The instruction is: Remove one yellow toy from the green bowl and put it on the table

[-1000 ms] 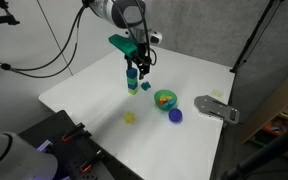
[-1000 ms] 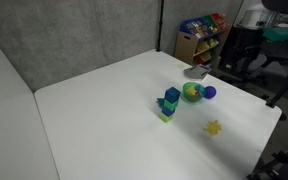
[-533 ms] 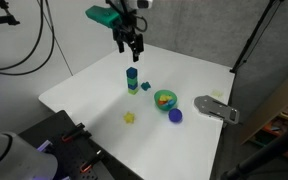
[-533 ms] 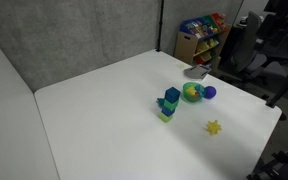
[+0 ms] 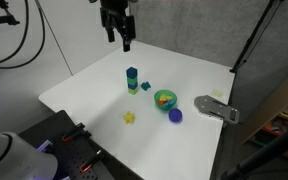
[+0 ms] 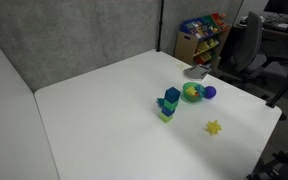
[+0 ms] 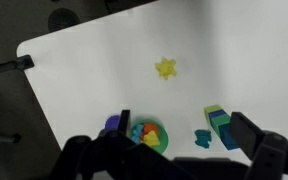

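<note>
- hand (image 5: 123, 43) high above the far left part of the table (image 5: 94, 95), well clear of everything; its fingers (image 7: 256, 138) spread wide in the wrist view, nothing between them
- yellow toy (image 5: 129, 117) lies on the bare table, out of the bowl; in an exterior view it sits near-left of the green bowl (image 5: 164, 99), clearly apart from it; also seen alone on the white top in the wrist view (image 7: 165, 68)
- green bowl upright on the table; wrist view shows yellow and reddish bits inside it (image 7: 148, 134)
- dark blue ball (image 5: 175, 116) just beside the bowl, on its near side
- blue-and-green block stack (image 5: 132, 80) upright, left of the bowl; small teal piece (image 5: 146, 88) between stack and bowl
- grey flat device (image 5: 216, 108) right of the bowl, at the table edge
</note>
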Tool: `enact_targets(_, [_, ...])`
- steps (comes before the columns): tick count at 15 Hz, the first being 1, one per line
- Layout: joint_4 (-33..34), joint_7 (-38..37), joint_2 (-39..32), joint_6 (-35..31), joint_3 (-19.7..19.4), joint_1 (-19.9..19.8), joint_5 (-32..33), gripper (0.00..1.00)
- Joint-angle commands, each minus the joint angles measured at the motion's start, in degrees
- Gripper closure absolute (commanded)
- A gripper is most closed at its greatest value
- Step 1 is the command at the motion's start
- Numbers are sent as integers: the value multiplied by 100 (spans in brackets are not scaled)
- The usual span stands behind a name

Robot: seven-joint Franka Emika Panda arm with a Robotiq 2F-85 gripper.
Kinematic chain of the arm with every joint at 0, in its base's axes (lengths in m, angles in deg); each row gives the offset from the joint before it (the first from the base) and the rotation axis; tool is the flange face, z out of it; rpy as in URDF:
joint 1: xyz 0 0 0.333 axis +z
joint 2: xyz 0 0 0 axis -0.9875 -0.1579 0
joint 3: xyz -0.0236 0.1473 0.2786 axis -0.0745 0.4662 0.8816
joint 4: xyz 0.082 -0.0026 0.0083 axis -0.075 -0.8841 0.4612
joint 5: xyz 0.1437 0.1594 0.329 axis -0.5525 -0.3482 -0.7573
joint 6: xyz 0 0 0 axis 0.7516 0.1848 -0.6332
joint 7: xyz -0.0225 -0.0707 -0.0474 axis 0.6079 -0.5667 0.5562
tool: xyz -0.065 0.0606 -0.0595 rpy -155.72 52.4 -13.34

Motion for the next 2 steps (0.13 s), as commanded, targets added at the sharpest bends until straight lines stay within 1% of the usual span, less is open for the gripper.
enact_targets(1, [9,12,-3,28,-19,9,2,0])
enact_targets(2, [8,20,-3,37,-23,9,2,0])
